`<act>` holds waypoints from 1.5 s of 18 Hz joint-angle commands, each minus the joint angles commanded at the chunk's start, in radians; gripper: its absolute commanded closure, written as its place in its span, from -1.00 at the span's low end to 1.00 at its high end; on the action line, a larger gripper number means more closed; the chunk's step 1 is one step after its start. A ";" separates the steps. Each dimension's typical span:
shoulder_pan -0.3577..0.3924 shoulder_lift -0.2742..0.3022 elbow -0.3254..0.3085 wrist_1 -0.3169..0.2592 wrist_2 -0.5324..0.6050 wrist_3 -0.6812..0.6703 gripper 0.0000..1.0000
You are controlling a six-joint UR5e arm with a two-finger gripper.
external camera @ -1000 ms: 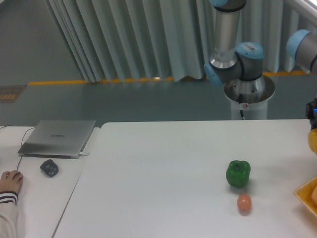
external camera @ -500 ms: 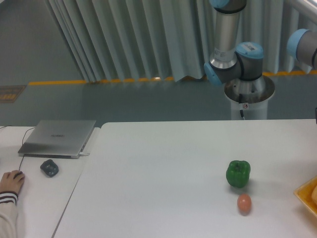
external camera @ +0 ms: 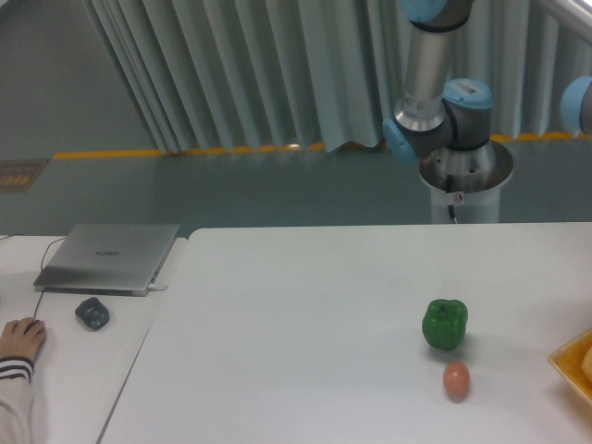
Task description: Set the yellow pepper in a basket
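The one fixed view shows two white tables (external camera: 305,314). On the larger one stand one green pepper (external camera: 445,324) and, just in front of it and slightly right, one small orange-pink egg (external camera: 456,380), the two close but apart. Right of the egg, at the frame's edge, one corner of the yellow-orange basket (external camera: 575,359) shows, with something pale orange inside that is cut off and cannot be made out. The yellow pepper is not visible anywhere in this view.

Behind the green pepper, past the table's far edge, rises the arm (external camera: 433,83) on its round base (external camera: 465,166). Its gripper lies outside the frame, so whether it is released, clenched or grasping something cannot be told, nor how the yellow pepper sits relative to it.

Far left of the green pepper, on a second table, lie one closed laptop (external camera: 109,257), one dark mouse (external camera: 92,314) and one person's hand (external camera: 20,339).
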 joint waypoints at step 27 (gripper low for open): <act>-0.142 0.063 -0.034 -0.184 -0.014 -0.011 -1.00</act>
